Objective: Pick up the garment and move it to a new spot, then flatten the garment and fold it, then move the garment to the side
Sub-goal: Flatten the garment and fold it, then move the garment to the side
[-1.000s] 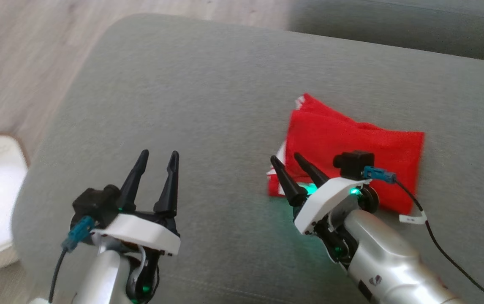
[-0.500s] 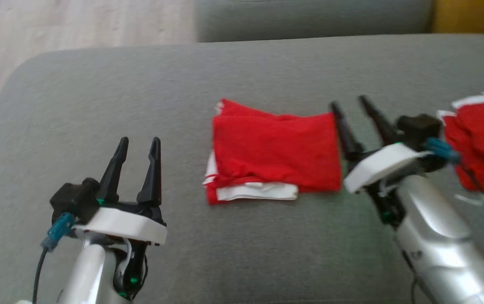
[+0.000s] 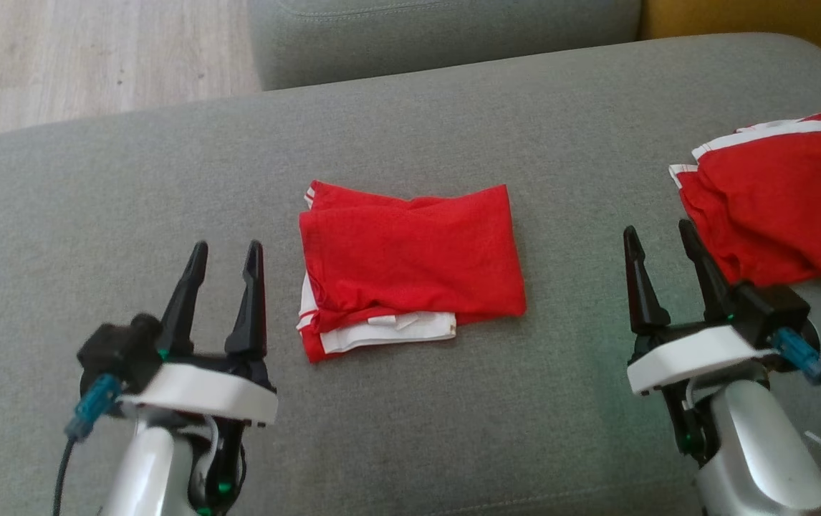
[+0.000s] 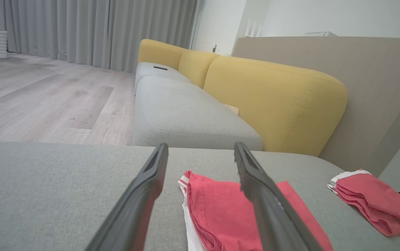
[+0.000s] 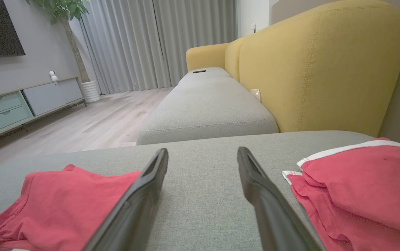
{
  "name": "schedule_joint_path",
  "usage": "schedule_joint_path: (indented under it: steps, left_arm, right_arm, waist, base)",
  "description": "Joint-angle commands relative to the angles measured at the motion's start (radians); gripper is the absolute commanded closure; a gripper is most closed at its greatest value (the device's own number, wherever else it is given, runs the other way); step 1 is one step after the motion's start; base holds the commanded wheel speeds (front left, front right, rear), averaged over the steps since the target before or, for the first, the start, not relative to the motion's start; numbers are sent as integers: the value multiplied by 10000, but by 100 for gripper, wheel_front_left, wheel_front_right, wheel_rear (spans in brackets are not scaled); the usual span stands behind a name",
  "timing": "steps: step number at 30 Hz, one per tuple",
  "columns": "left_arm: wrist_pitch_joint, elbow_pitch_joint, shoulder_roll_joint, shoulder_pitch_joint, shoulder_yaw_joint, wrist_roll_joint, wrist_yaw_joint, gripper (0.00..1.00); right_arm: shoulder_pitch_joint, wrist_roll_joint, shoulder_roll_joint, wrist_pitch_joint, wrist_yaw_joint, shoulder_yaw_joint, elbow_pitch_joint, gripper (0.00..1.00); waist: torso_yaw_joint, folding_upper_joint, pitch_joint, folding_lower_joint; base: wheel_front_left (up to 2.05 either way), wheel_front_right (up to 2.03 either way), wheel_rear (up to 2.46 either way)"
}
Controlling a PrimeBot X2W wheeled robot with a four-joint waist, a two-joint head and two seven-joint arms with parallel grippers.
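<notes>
**Both grippers spread and empty beside a folded red garment on the grey seat**

In the head view, the folded red garment (image 3: 410,265) lay near the middle of the grey seat cushion (image 3: 131,186), as a rough rectangle with white trim showing along its near and left edges. The left gripper (image 3: 227,247) hung just left of it, fingers spread apart with nothing between them and clear of the cloth. The right gripper (image 3: 658,229) stood well to the garment's right, its fingers likewise parted and empty. A second red garment (image 3: 776,208), also edged in white, lay at the cushion's far right, just beyond the right gripper's outer finger; contact could not be judged there. Pale wooden floor (image 3: 59,57) showed past the cushion's far left corner.

In the left wrist view, the left gripper (image 4: 201,146) pointed across the cushion, and the folded red garment (image 4: 221,209) lay partly behind its right-hand finger. The second red garment (image 4: 378,202) rested farther right, a yellow backrest (image 4: 273,101) rose behind the seat, and grey curtains (image 4: 81,31) hung beyond.

In the right wrist view, the right gripper (image 5: 201,153) framed bare cushion, with the folded red garment (image 5: 57,198) to its left and the second red garment (image 5: 360,188) to its right.
</notes>
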Motion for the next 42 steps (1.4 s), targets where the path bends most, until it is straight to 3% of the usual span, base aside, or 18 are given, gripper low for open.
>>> schedule_joint_path:
  steps: [1, 14, 25, 39, 42]
  left_arm:
    - [-78, -377, 76, -151, 259, -51, 123, 0]
    - [-78, -405, 76, -311, 186, -61, 166, 0]
    - [-78, -278, 76, -805, -244, -143, 97, 0]
    - [-78, -224, 76, -1289, -854, -380, 217, 0]
    - [-78, -206, 76, -1347, -958, -414, 237, 0]
  right_arm:
    - [-75, -120, 132, -108, -9, 125, -462, 0]
    - [-30, -304, 268, -108, -9, -107, -573, 0]
    - [-813, -881, 284, 450, -9, -211, 300, 0]
    - [-2031, 1021, 286, 1926, -9, 810, 2008, 0]
    - [-2214, 982, 286, 2216, -9, 981, 2523, 0]
  waist:
    - [-35, -1, 31, 1]
    - [114, -1, 311, 1]
    - [800, -1, 1046, 1]
    - [1794, -1, 1858, 1]
    - [1915, -1, 1934, 1]
  base:
    - [0, 0, 0]
    - [0, 0, 0]
    - [0, 0, 0]
    - [0, 0, 0]
    - [0, 0, 0]
